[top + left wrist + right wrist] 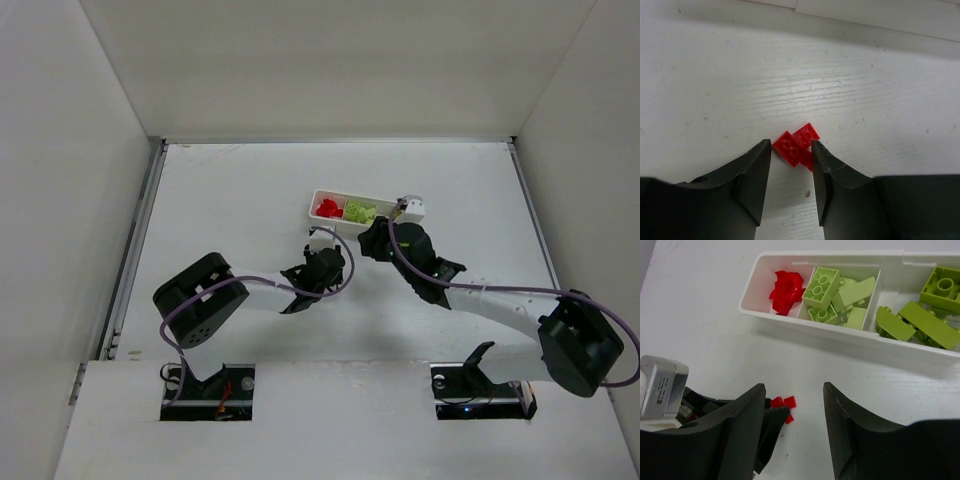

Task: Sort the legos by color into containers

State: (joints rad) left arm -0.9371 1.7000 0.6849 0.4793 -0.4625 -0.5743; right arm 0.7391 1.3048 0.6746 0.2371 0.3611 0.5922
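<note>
My left pincer (792,147) is low at the counter (715,90). Its jaws are a little apart, one on each side of the loose reds (805,135). I cannot tell if it squeezes them. My right pincer (794,386) is let go, jaws wide, with nothing in it. The tray (805,326) sits nearer the counter's far edge. Its left box has red bits (785,287), and the other two have greens (822,287).
</note>
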